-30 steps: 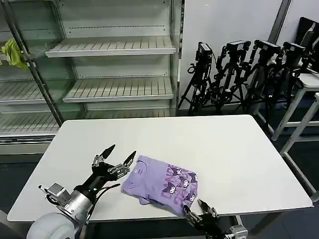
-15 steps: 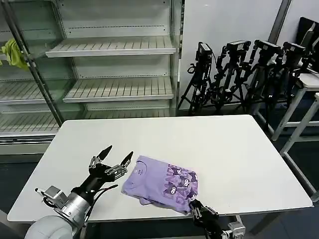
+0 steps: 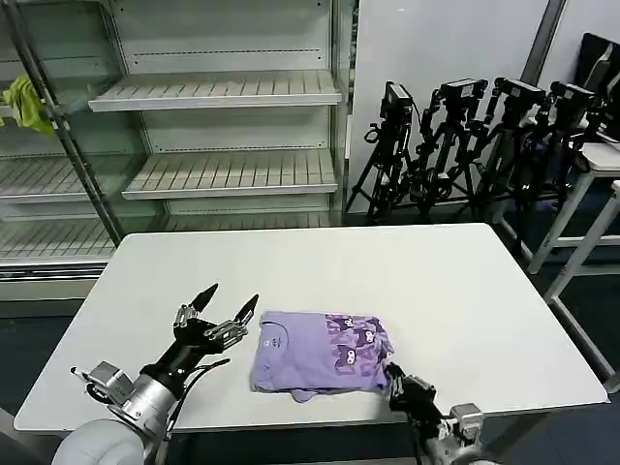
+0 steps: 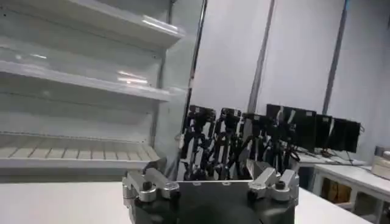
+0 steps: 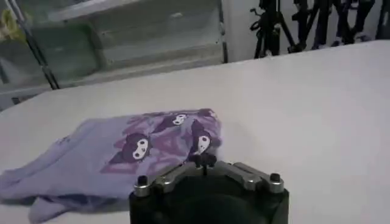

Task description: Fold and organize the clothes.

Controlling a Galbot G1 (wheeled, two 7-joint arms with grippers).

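- Hovering just off the shirt's left edge, the left gripper (image 3: 225, 312) has its fingers spread wide and isn't touching anything.
- Right gripper (image 3: 402, 386) sits at the shirt's near right corner; can't tell if it's gripping or loose.
- T-shirt (image 3: 320, 351) looks pretty much folded: a compact rectangle near the front edge of the worktop (image 3: 465, 291), with a bit of fabric poking out underneath that probably needs tucking.
- Long axis runs left-right, collar end toward the left gripper, print side up on the right.

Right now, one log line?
T-shirt: folded on table | left tool: open, beside it | right tool: at near corner
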